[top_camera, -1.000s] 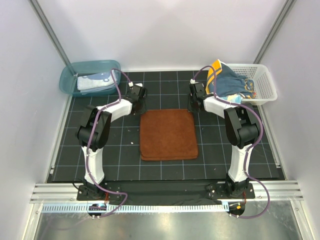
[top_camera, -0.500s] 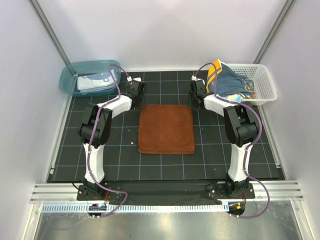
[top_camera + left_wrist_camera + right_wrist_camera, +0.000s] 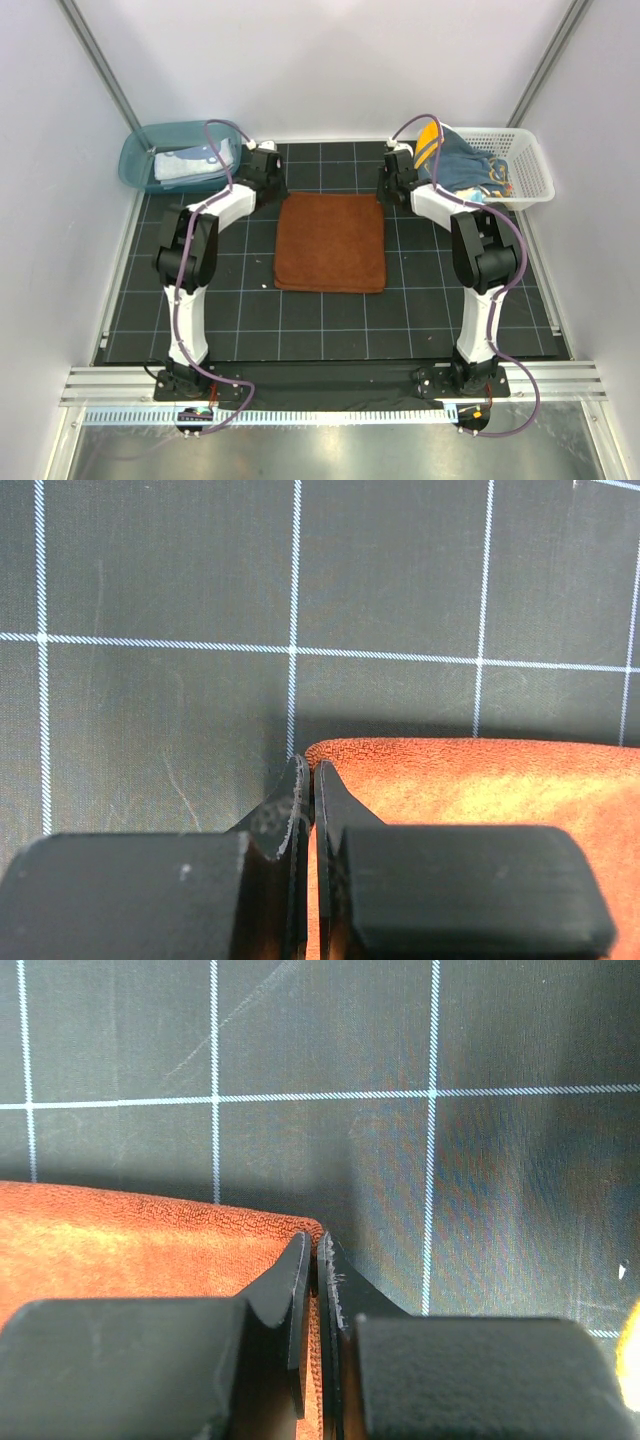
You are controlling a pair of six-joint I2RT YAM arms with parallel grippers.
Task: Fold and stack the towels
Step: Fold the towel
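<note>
Probably lab: framed booth [image 3: 330, 70], gridded mat [image 3: 420, 310]

Arms extended forward; left end effector [image 3: 305, 780], right end effector [image 3: 312, 1250] clamped.

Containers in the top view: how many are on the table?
2. A teal tub at the far left corner holds a folded pale towel; a white basket at the far right corner holds a heap of towels. None appears hidden.
</note>
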